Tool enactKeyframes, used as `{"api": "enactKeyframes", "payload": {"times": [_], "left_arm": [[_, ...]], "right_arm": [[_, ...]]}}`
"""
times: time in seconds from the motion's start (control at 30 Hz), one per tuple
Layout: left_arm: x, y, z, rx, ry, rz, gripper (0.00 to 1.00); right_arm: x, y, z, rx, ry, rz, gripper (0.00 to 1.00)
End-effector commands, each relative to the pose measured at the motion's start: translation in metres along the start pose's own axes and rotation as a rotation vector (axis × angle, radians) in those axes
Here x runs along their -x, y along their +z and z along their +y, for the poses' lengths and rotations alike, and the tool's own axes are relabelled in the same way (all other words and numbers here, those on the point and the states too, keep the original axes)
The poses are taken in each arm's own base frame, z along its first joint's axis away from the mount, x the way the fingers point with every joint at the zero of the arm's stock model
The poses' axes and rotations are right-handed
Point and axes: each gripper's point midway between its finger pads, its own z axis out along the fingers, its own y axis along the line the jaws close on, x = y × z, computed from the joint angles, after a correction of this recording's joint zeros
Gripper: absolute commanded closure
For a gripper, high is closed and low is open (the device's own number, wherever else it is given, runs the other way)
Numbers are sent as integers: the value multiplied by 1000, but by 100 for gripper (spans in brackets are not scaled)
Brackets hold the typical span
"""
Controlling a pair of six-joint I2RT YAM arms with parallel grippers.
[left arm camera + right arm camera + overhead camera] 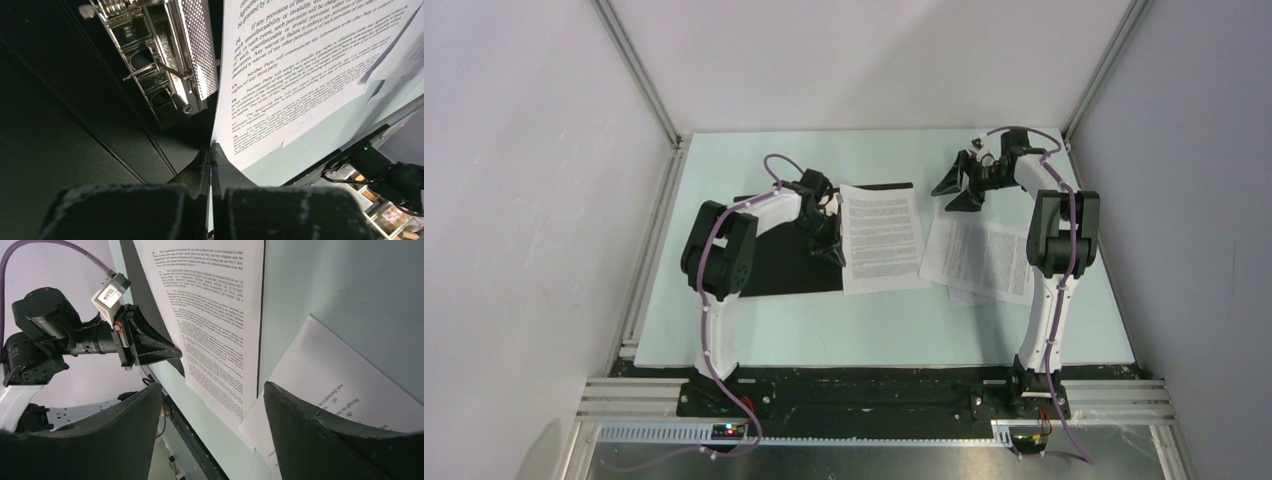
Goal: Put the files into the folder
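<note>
Pale green desk (874, 330) inside bare white walls (524, 200) carries everything. The folder (774, 250) lies open and flat left of centre, black inside up. One sheet (884, 240) already rests over what looks like its right leaf, just right of the metal clip (160, 60). The sheet's long axis runs from near to far, about parallel to the hinge, and its near end seems to poke slightly past the folder onto the desk. The left fingers (197, 172) are pressed fully together with their tips at that sheet's left edge, close to its near corner. Whether they nip the paper or only touch it I cannot tell. Further right lies the pile (979, 255) of remaining printed pages, skewed, on bare desk outside the folder. Its near-left corner meets or slips just under the sheet's corner, and its right side is hidden behind the right arm. The right fingers (310, 440) stand wide apart and hold nothing, hanging above the desk just beyond the pile's far-left corner. What matters for the coming move, as I judge it, is that the pile lies toward the near side of the right fingers and slightly to their right, long axis tilted off the folder's. The folder sits to its left across the sheet. The right arm is clearly the nearer one, and the pages would have to travel leftward to join the sheet.
</note>
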Motion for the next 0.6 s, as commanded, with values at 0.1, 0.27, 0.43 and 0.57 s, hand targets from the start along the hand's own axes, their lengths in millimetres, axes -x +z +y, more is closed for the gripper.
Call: {"api": "enactKeyframes", "payload": {"times": [0.1, 0.27, 0.43, 0.57], "left_arm": [[12, -19, 8, 94, 81, -71, 96], [20, -21, -10, 44, 138, -81, 100], [29, -21, -31, 19, 158, -102, 100], [28, -14, -29, 44, 120, -97, 100]], "right_arm": [[0, 1, 13, 36, -17, -2, 22], [0, 1, 13, 35, -14, -1, 22], [-1, 0, 11, 33, -9, 0, 22], [-1, 1, 9, 31, -3, 0, 22]]}}
